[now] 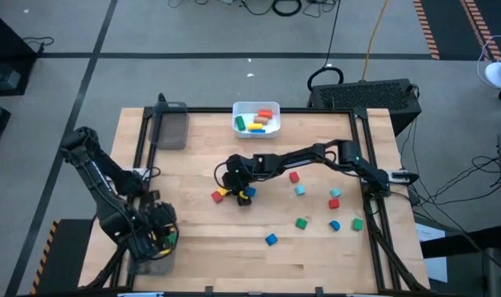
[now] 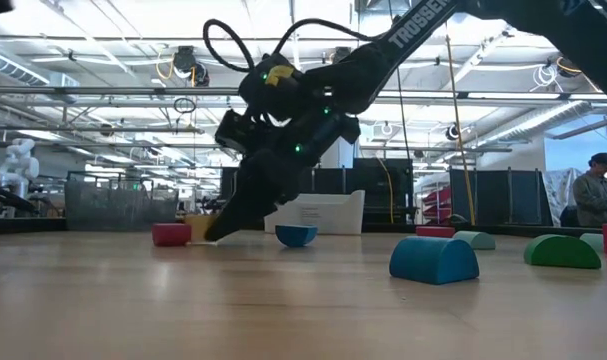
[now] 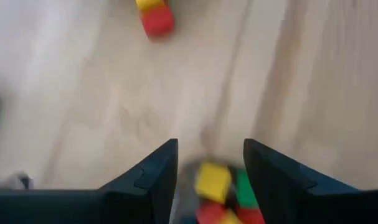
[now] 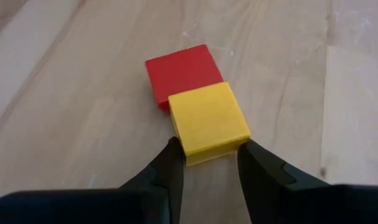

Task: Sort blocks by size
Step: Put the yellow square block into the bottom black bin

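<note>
My right gripper [image 1: 231, 188] reaches to the table's middle, with its fingers around a yellow cube [image 4: 207, 118]. The cube stands on the table against a red cube [image 4: 179, 71]; both also show in the high view [image 1: 219, 195]. A blue block [image 1: 248, 194] lies just right of the gripper. My left gripper [image 3: 210, 158] is open at the near left, above a clear grey tray [image 1: 151, 257]. Yellow, green and red blocks [image 3: 217, 196] lie in that tray. Several red, blue, pale blue and green blocks [image 1: 316, 206] lie loose on the right half. My right gripper pinches the yellow cube's near end [image 4: 208, 148] between its two fingertips, one on each side face. The fingers slant down from the table's right side [image 2: 223, 222]. The cube rests flat on the table, its far face against the red cube.
A white bin [image 1: 257, 119] holding several coloured blocks stands at the far edge's middle. A second clear grey tray [image 1: 172, 129] stands at the far left. A black frame [image 1: 139, 144] borders the table. A person [image 2: 591, 192] stands in the room beyond.
</note>
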Controlling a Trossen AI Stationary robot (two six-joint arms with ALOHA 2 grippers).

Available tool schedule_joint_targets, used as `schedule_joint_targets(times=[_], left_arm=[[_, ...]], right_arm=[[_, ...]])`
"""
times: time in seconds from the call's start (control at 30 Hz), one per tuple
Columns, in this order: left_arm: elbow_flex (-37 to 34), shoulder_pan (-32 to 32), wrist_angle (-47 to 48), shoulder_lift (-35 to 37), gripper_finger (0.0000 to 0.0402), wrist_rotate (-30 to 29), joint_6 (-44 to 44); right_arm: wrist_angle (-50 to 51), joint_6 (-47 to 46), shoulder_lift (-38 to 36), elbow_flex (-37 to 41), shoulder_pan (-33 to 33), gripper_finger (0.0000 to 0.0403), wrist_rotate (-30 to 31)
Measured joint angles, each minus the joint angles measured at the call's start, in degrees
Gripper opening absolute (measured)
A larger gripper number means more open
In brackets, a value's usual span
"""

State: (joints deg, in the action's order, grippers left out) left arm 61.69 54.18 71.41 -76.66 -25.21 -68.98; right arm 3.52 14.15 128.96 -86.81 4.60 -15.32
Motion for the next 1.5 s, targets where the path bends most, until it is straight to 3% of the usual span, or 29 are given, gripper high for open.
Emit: schedule_joint_targets(times=[0.23, 0.47, 0.57, 1.03, 1.17, 1.5], left_arm=[[0.0, -1.6, -1.9, 0.0, 0.0185, -13.1, 8.8], [-0.2, -4.1, -10.5, -0.1, 0.0185, -22.3, 27.9], [-0.2, -5.9, -11.2, -0.6, 0.0185, -24.7, 28.9], [-0.3, -12.6, -11.2, -0.9, 0.0185, -23.3, 33.6], [-0.3, -13.6, -11.4, -2.5, 0.0193, -23.2, 38.8], [-0.3, -15.6, -13.5, -9.5, 0.0318, -21.3, 49.3]], right_arm=[[0.5, 0.0, -5.1, -0.1, -0.7, 0.0117, -0.6], [-3.6, -3.5, -7.8, -0.1, -1.7, 0.0114, -9.2], [-6.0, -5.0, -7.8, -0.1, -1.8, 0.0116, -11.3], [-7.6, -5.6, -7.8, -0.1, -2.0, 0.0117, -12.1], [-8.0, -6.0, -7.8, -0.1, -2.0, 0.0117, -12.1], [-8.6, -7.1, -7.8, -0.1, -2.0, 0.0118, -13.6]])
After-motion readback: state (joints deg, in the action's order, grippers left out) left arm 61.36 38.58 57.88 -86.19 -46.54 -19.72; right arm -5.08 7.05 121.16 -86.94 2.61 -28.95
